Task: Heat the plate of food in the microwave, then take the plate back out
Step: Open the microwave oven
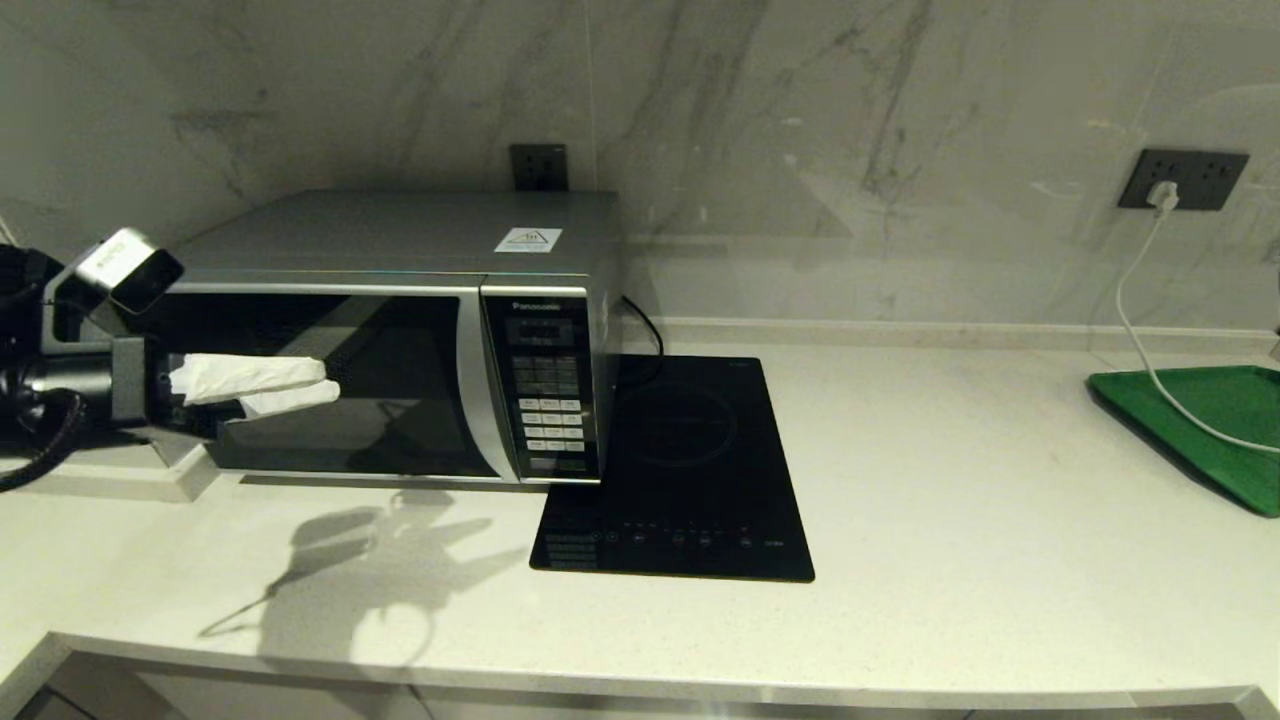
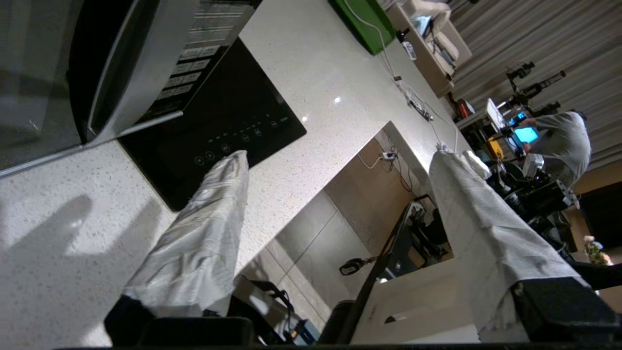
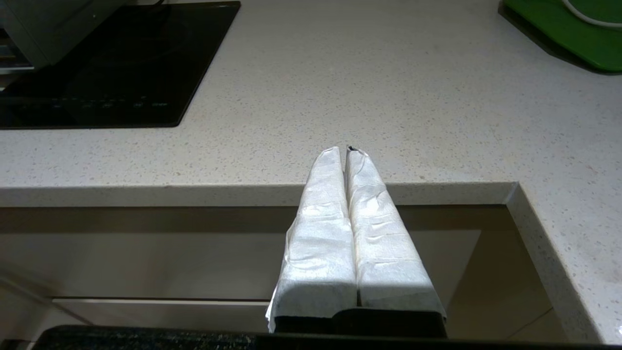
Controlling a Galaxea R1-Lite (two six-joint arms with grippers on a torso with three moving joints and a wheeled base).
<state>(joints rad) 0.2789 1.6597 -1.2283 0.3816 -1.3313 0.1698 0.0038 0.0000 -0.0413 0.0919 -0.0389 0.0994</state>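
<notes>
The silver-grey microwave (image 1: 400, 300) stands at the back left of the counter with its dark glass door shut; its button panel (image 1: 545, 400) is on its right side. The plate of food shows in no view, and nothing can be made out through the dark glass. My left gripper (image 1: 330, 382) hovers in front of the left half of the door, its white-wrapped fingers open and empty. In the left wrist view the left gripper (image 2: 340, 155) spreads wide beside the microwave (image 2: 121, 73). My right gripper (image 3: 347, 149) is shut and empty, low before the counter's front edge, outside the head view.
A flat black induction hob (image 1: 690, 470) lies just right of the microwave. A green tray (image 1: 1210, 420) sits at the far right with a white cable (image 1: 1140, 330) running across it from a wall socket. The pale counter (image 1: 950, 520) ends in a front edge nearby.
</notes>
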